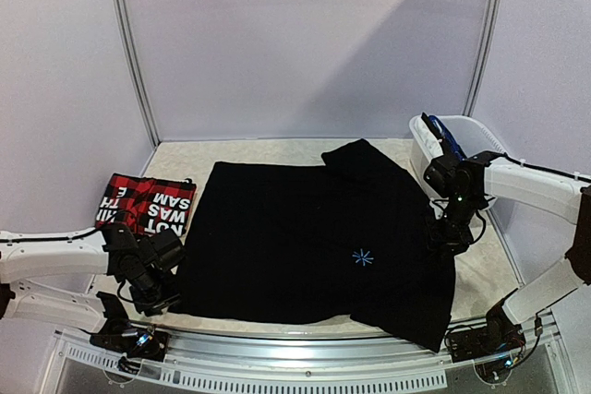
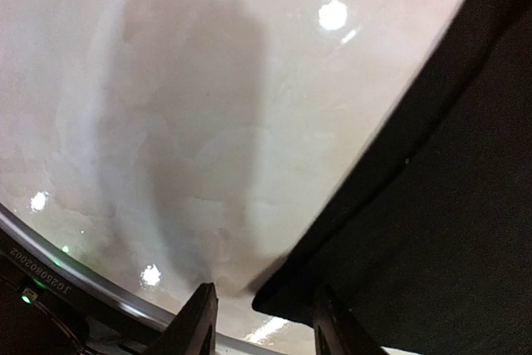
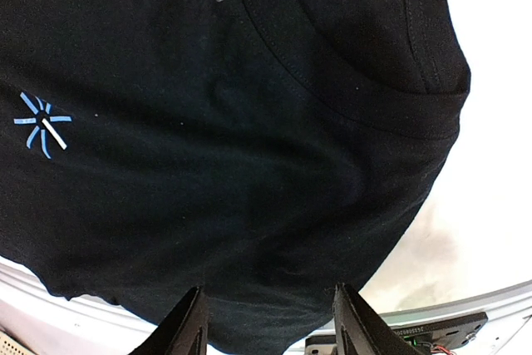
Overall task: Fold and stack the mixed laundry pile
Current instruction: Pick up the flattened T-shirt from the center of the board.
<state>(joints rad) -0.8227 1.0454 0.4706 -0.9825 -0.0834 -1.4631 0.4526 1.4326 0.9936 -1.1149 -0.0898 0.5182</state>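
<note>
**Black shirt spread across a pale table**

The table [image 1: 268, 149] has a glossy, cream, faintly marbled top that mirrors small spots of lamp light. A metal rail [image 1: 305, 343] runs along its near edge. Plain pale walls [image 1: 305, 34] close in the back and sides, joined by slim metal posts [image 1: 129, 43], and a slanting shadow crosses the back wall.

The black shirt [image 1: 305, 237] lies flat over the middle of the table, a small blue star mark [image 3: 43, 124] near its right side. The folded red-black plaid [image 1: 143, 205] sits at far left, just beside the shirt. A white basket [image 1: 476, 131] stands at far right.

The left pincer [image 2: 262, 322] is partly open, with the shirt's near-left corner lying between its fingers. The right pincer [image 3: 270, 322] is also partly open over the shirt's right edge. Neither shows a grip.
</note>
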